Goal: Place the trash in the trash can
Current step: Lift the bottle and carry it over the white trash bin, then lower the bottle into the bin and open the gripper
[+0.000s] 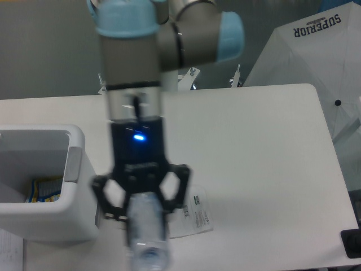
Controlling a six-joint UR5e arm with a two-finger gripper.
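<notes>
at the far left stands the trash can [67, 212], a white rectangular bin with rounded corners, a thick rim and a grey panel on the side facing the arm. it sits on the white table [265, 147] near the front left edge, and inside, low against its near wall, lies something with yellow and blue stripes [45, 189]; what it is cannot be made out.

just right of the bin hangs the tool [144, 212], black, with a blue light glowing on the wrist above it. its two fingers [179, 189] are pinched on the bottle [148, 234], a clear plastic one held lengthwise toward the camera, its bluish end lowest in the frame and blurred. the bottle appears raised off the table, close beside the bin's right wall but not over the opening. the arm [132, 62] rises straight above the tool, grey with light blue joint caps, and fills the upper middle of the view.

right of the tool and partly behind it, one flat clear-white wrapper [194, 212] with a barcode lies on the table. the second wrapper cannot be seen.

at the upper right, beyond the table, is a white cover printed "superior" [318, 25].
</notes>
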